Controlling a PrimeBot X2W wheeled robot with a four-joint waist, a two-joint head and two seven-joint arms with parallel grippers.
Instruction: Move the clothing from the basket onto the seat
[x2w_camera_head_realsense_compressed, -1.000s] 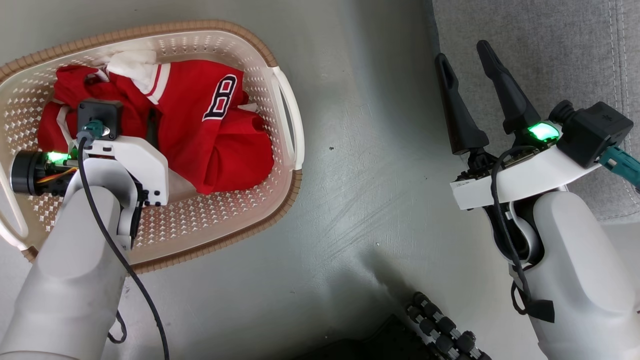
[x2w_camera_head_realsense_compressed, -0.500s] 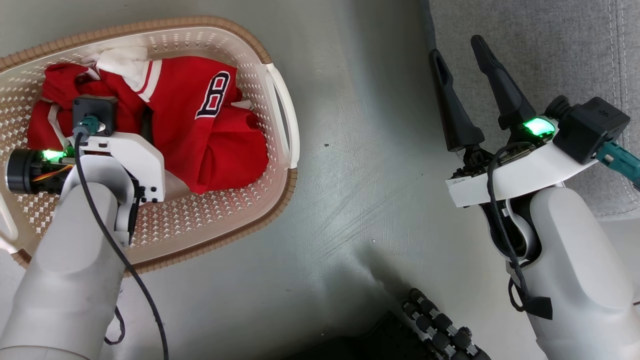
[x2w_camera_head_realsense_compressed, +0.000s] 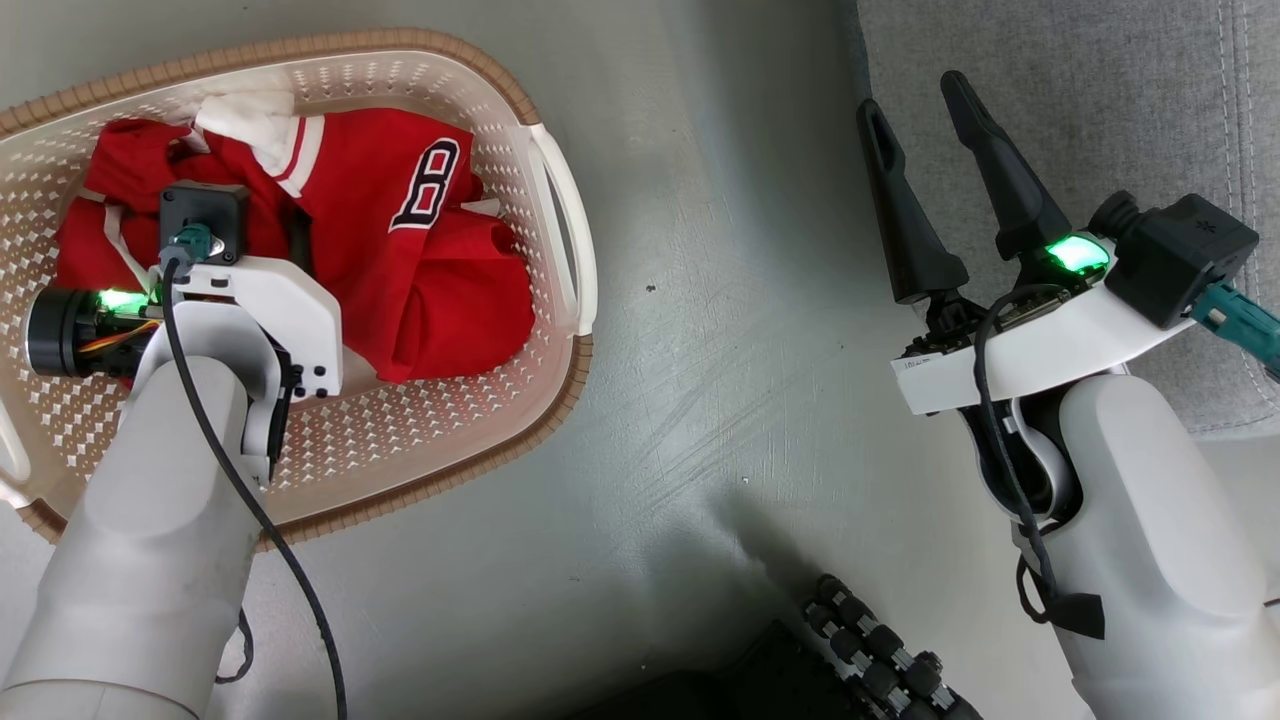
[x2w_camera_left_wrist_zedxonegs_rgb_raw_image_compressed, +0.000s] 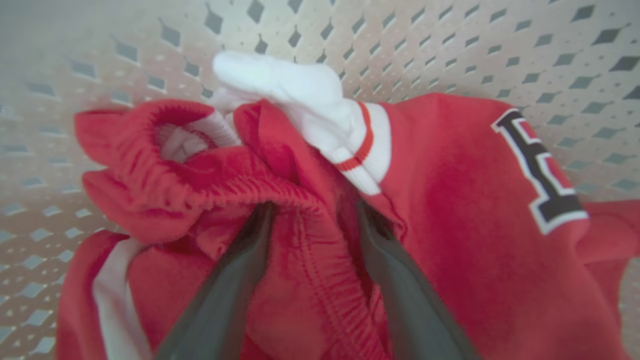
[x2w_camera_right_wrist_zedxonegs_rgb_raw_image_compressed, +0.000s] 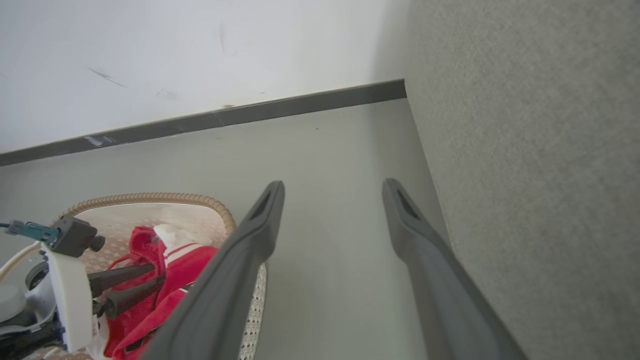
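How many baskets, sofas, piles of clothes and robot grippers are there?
Baskets: 1, the basket
Sofas: 1, the seat
Piles of clothes: 1, the clothing, red and too tangled to count the pieces
Grippers: 2, the left gripper and the right gripper
Total: 5

Head camera: high up, looks steeply down at floor (x2w_camera_head_realsense_compressed: 700, 400). Basket (x2w_camera_head_realsense_compressed: 420, 440) at view's left, seat (x2w_camera_head_realsense_compressed: 1050, 80) at upper right, both forearms in frame.
Left wrist camera: down inside basket, very near clothing (x2w_camera_left_wrist_zedxonegs_rgb_raw_image_compressed: 450, 210), faces along left claw (x2w_camera_left_wrist_zedxonegs_rgb_raw_image_compressed: 316, 207) toward perforated basket wall.
Right wrist camera: low over floor, faces along right claw (x2w_camera_right_wrist_zedxonegs_rgb_raw_image_compressed: 333, 184) toward room wall (x2w_camera_right_wrist_zedxonegs_rgb_raw_image_compressed: 200, 50) and baseboard (x2w_camera_right_wrist_zedxonegs_rgb_raw_image_compressed: 300, 105); seat side close at right.
Shared: basket and clothing in all three views. Right wrist view catches left claw from side.
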